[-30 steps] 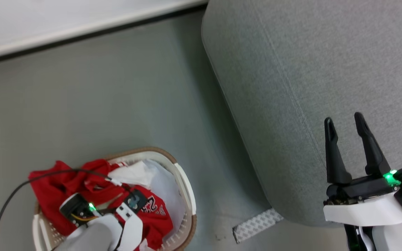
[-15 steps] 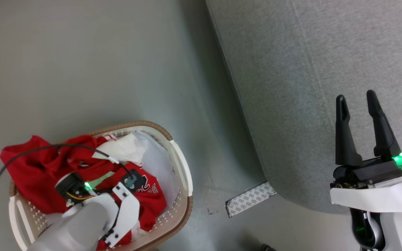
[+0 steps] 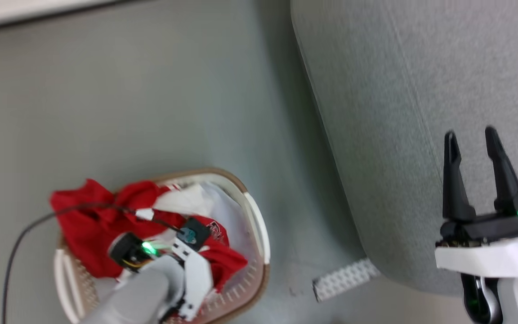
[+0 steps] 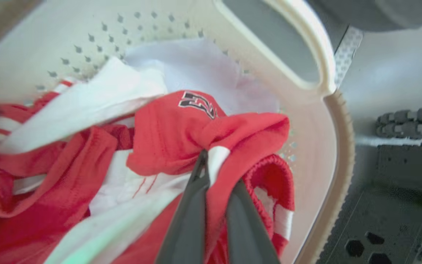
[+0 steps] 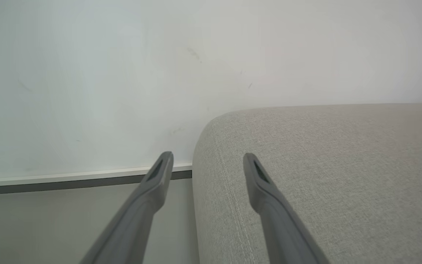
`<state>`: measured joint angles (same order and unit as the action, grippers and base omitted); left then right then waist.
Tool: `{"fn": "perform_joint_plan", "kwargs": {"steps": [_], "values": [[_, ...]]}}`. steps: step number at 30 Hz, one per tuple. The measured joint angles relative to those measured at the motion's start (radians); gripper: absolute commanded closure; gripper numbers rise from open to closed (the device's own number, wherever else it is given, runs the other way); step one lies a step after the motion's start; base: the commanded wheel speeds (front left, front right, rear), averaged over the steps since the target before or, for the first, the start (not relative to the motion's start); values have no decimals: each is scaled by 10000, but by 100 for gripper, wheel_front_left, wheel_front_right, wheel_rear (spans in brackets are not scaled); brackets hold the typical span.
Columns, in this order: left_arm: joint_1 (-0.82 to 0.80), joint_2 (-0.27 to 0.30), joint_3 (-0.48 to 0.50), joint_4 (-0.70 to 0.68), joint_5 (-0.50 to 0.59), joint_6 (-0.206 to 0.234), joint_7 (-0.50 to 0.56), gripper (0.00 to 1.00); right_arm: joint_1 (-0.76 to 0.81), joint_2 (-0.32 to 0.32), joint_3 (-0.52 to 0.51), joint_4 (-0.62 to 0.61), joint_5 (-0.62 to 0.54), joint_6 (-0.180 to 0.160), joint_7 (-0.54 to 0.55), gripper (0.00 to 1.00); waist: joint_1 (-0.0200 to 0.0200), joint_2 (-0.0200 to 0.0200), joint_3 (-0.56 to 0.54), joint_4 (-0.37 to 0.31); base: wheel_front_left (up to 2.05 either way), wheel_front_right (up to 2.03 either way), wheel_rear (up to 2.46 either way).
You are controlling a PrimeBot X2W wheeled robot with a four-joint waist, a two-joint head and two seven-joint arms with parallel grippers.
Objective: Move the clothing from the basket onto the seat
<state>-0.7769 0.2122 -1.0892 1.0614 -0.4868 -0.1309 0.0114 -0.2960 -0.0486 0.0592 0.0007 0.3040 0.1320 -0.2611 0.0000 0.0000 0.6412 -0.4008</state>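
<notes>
Currently, left end effector (image 4: 219, 168) pinches one of two garments (image 4: 167, 126); right end effector (image 3: 470, 131) gapes.

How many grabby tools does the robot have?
2. The left tool is down in the basket, pinching red clothing. The right tool is open over the seat.

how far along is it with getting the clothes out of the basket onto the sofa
Done: nothing lies on the visible sofa. In hand: the left gripper is shut on a fold of the red jersey inside the basket; the right gripper hangs open over the sofa. Left: carry the jersey over, then the white garment.
</notes>
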Motion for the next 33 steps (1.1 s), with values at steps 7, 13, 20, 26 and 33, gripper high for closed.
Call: {"fn": "perform_joint_plan", "kwargs": {"steps": [7,13,20,26,33], "values": [[529,-953,451,-117,-531,178,-1793,100,821,12,-401,157,-451,-2,0,0,-1,0,-1566,610,0,0,0],[979,-1363,644,-859,-784,550,-2523,100,1592,4,-658,174,-892,-2,0,0,-1,0,-3044,1328,0,0,0],[1732,-1396,1200,-2585,-794,1452,-2742,100,2249,-253,-746,219,-1262,-2,0,0,-2,0,-4620,2310,0,0,0],[2868,-855,2105,-4861,-667,2253,-2754,100,2708,-418,-696,349,-1352,-2,0,0,-3,0,-5743,3108,0,0,0],[3952,148,2755,-6916,-109,2734,-2755,100,2888,-1018,201,362,-1352,-2,0,0,-4,0,-6566,3811,0,0,0]]}}
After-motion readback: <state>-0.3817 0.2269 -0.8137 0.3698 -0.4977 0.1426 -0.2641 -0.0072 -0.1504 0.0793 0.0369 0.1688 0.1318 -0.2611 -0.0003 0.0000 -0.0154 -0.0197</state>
